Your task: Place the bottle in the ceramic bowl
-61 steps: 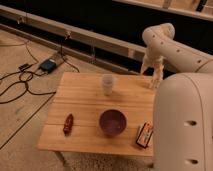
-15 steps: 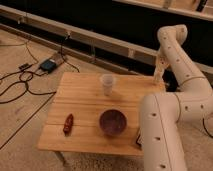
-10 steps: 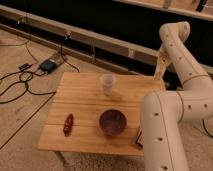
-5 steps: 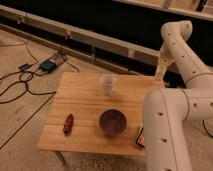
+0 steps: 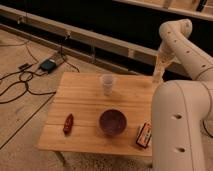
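The tool (image 5: 158,75) hangs fingers-down over the far right edge of the wooden table (image 5: 85,102), at the end of the white arm (image 5: 182,125), whose thick lower link fills the near right of the view and covers that corner of the table. The tool is clenched. Whether it grips anything cannot be told, and the bottle cannot be picked out apart from the pale tool.

The purple ceramic bowl (image 5: 112,121) stands upright on the table near the front edge, about the middle, well apart from the tool. A clear plastic cup (image 5: 107,83) stands upright behind it, towards the far edge. A small red object (image 5: 68,123) lies at the front left. A flat red-and-white box (image 5: 144,135) lies just right of the bowl, beside the arm. Cables (image 5: 20,85) and a dark device (image 5: 48,65) lie on the floor to the left.
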`<act>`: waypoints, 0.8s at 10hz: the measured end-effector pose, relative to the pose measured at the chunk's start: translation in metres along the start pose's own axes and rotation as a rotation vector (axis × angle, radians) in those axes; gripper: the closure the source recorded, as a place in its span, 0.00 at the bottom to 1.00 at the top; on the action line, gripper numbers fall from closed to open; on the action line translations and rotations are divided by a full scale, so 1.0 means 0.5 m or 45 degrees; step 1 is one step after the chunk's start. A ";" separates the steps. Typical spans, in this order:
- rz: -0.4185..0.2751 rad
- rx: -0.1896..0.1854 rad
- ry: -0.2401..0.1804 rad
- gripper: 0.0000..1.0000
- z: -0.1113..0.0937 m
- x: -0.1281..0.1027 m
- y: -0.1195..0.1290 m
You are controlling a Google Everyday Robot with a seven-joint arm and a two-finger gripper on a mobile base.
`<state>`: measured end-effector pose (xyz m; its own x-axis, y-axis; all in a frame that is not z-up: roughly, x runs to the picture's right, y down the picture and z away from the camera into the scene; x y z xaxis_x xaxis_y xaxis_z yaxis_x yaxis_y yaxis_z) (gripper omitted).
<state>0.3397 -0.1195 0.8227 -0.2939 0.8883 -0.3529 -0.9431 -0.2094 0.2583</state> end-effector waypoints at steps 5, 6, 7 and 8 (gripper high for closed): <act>-0.117 -0.013 -0.004 1.00 -0.065 0.199 0.036; -0.138 -0.017 -0.004 1.00 -0.075 0.230 0.043; -0.179 -0.024 -0.004 1.00 -0.093 0.276 0.057; -0.216 -0.025 0.002 1.00 -0.103 0.306 0.067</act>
<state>0.2552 -0.0118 0.7309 -0.1306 0.9111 -0.3909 -0.9820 -0.0648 0.1772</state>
